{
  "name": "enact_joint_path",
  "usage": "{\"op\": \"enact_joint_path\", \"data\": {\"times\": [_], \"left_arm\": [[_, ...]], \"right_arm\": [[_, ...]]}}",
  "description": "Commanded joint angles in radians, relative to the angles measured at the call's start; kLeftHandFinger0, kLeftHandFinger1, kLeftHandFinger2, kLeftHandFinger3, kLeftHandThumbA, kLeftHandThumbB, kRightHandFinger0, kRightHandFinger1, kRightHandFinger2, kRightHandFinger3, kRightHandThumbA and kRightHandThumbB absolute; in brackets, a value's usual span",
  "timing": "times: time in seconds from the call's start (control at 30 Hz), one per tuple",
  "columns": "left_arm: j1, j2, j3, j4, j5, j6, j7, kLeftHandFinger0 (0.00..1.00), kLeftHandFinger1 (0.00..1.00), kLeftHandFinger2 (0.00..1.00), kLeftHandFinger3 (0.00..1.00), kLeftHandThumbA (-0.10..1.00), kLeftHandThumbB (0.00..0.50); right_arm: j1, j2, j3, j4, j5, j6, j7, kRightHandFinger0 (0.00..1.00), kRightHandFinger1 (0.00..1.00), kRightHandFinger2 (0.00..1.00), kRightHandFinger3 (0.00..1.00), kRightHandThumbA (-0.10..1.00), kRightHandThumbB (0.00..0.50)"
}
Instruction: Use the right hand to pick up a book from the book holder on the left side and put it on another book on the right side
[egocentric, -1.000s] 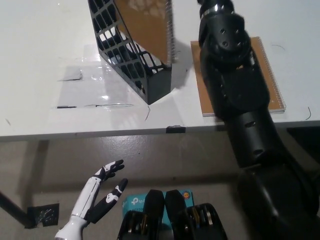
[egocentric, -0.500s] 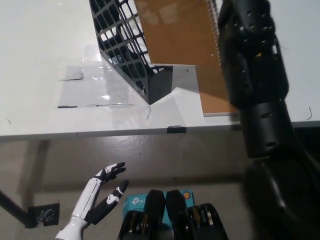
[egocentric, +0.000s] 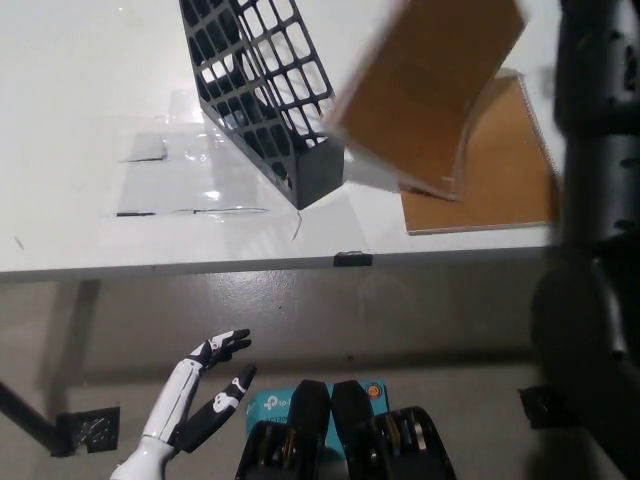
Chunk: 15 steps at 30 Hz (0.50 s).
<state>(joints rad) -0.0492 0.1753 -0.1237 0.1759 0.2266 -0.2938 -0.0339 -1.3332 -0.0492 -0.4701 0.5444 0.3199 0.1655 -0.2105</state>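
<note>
The black mesh book holder (egocentric: 262, 92) stands on the white table (egocentric: 80, 100), left of centre, and looks empty. A brown spiral book (egocentric: 425, 95) hangs tilted and blurred in the air just right of the holder, above the table. Under its right part lies a second brown book (egocentric: 495, 185), flat on the table. My black right arm (egocentric: 598, 150) runs up the right edge; the lifted book's top corner stops just short of it near the top, and the hand is out of view. My white left hand (egocentric: 190, 405) rests low at the lower left, fingers apart, holding nothing.
A clear plastic sheet (egocentric: 175, 165) lies taped on the table left of the holder. The table's front edge (egocentric: 200, 266) carries a small black marker (egocentric: 352, 259). A blue box (egocentric: 275, 405) sits on the floor below.
The brown book has come out of the holder and swung right, now tilted over the lying book. My right arm moved to the right edge. The left hand stayed put.
</note>
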Motion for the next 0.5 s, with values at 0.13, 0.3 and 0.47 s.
{"op": "enact_joint_path", "data": {"times": [0.13, 0.3, 0.47], "left_arm": [[0.017, -0.002, 0.008, -0.011, -0.013, -0.029, 0.002, 0.88, 0.86, 0.79, 0.81, 0.77, 0.106], [0.023, -0.002, 0.007, 0.0, -0.003, -0.047, 0.01, 0.89, 0.86, 0.8, 0.83, 0.79, 0.097], [0.019, -0.002, 0.013, -0.008, -0.011, -0.03, 0.006, 0.9, 0.88, 0.81, 0.83, 0.84, 0.116]], "right_arm": [[-0.058, -0.069, -0.067, 0.039, 0.127, 0.073, -0.017, 0.0, 0.4, 0.89, 1.0, -0.1, 0.045], [-0.02, -0.072, -0.067, 0.112, 0.13, 0.041, -0.008, 0.0, 0.39, 0.89, 1.0, -0.1, 0.055], [-0.011, -0.095, -0.034, 0.203, 0.112, 0.019, 0.031, 0.0, 0.38, 0.84, 0.91, -0.1, 0.132]]}}
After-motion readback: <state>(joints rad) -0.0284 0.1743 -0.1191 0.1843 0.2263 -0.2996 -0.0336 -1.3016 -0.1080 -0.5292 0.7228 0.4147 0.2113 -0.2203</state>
